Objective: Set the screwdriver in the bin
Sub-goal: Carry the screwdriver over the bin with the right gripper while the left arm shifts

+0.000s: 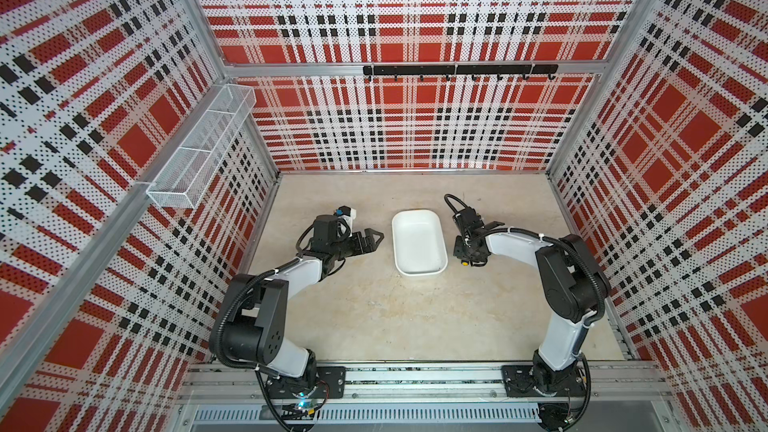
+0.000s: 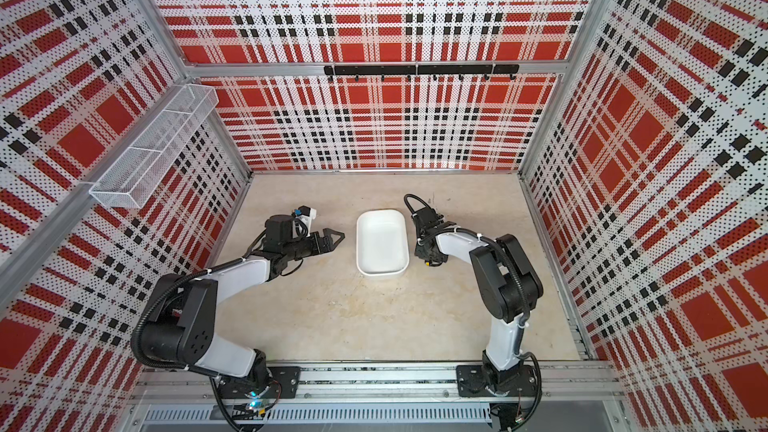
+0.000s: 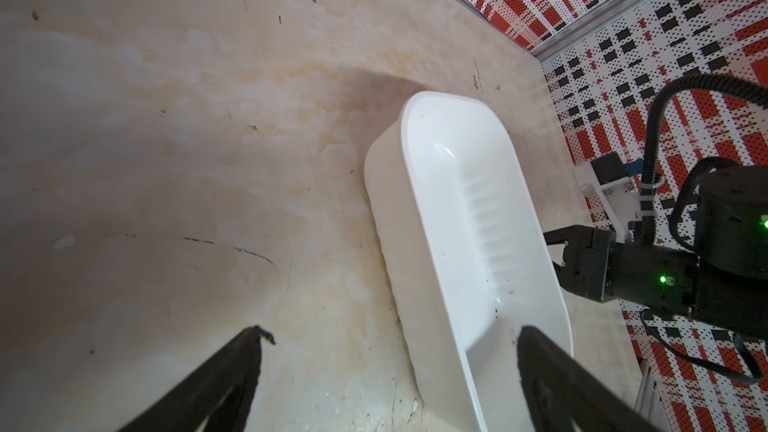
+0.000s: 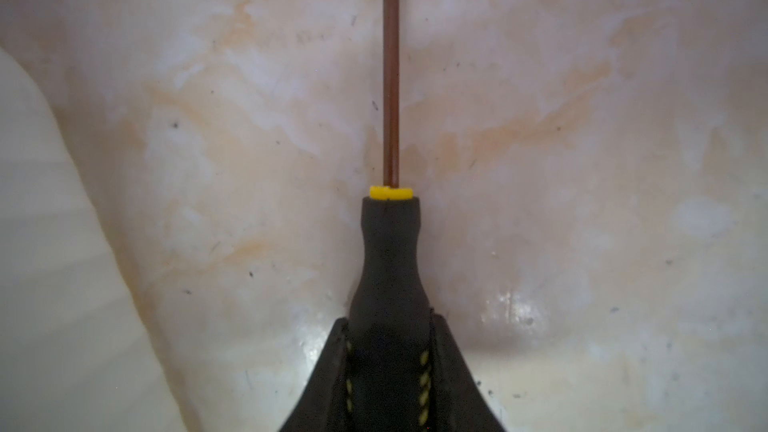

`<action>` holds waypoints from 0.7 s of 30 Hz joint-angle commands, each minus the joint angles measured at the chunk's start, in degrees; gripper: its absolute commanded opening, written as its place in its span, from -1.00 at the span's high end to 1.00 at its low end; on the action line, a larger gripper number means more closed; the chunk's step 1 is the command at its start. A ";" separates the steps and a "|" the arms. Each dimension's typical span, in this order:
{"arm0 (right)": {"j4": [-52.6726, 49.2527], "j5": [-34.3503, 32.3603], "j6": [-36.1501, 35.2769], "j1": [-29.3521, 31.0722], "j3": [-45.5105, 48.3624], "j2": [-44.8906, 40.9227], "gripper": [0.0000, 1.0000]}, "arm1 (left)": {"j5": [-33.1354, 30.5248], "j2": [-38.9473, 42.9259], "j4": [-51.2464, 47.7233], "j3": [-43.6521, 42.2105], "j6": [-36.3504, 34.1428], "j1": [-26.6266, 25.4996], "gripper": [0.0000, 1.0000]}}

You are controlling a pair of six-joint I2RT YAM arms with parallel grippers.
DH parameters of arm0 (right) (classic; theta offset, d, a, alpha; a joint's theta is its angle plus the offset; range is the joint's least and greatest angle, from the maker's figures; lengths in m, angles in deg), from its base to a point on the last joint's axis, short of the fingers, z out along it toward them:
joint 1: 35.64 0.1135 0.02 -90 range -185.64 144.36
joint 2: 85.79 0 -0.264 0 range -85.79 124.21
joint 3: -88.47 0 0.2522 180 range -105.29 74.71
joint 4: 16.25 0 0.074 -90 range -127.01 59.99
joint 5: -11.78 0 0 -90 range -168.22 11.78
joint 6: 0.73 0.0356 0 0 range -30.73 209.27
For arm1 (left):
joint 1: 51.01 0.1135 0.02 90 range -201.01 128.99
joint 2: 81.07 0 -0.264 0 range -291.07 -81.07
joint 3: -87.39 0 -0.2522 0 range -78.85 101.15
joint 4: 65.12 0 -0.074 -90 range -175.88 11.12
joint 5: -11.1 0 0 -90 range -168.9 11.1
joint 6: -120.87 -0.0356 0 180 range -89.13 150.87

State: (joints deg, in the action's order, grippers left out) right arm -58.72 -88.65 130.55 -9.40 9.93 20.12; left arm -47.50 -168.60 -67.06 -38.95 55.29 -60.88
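Right claw (image 4: 390, 322) clamped on black handle of screwdriver (image 4: 388, 243) — tool lies on counter (image 1: 374, 317), just beside bin (image 1: 417, 238), not in it. Left claw (image 1: 372, 238) open, empty. Risk: too-low lift — long shaft may snag bin wall and twist tool out of grip.

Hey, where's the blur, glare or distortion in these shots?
Right wrist view: the bin is a soft blur at the edge, the table shows glare, the screwdriver is fairly sharp. Left wrist view: highlights glint inside the bin. Both top views: the walls bow, lens distortion.
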 commanded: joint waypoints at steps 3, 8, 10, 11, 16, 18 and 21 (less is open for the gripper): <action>-1.87 -1.15 -3.12 0.09 -0.86 -0.85 0.86 | 1.73 -0.44 0.77 1.76 0.41 -0.37 -0.96; -2.87 -2.61 -7.36 0.08 -0.79 -5.53 0.91 | 3.04 0.14 0.39 2.11 0.25 0.35 -0.96; -3.85 -3.17 -8.70 0.09 -1.20 -8.22 0.94 | 3.81 0.59 0.37 2.04 0.34 0.99 -0.96; -4.41 -3.31 -9.11 0.04 -1.51 -9.80 0.95 | 4.36 0.84 0.72 1.94 0.57 1.36 -0.96; -4.48 4.65 -14.24 0.11 -3.25 -16.35 0.98 | 7.81 0.87 3.01 1.51 2.13 2.81 -0.96; -4.00 9.82 -14.03 0.33 -3.93 -17.97 1.00 | 9.02 0.54 3.79 1.41 2.86 3.06 -0.96; 0.49 14.35 -12.99 1.91 -2.72 -20.80 1.00 | 9.95 0.11 4.59 1.23 3.34 3.10 -0.96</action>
State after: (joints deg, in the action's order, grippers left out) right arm -61.45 -81.00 118.22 -8.92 6.96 1.83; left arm -40.33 -168.77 -64.86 -38.27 57.70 -58.02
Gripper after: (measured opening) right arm 0.273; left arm 0.981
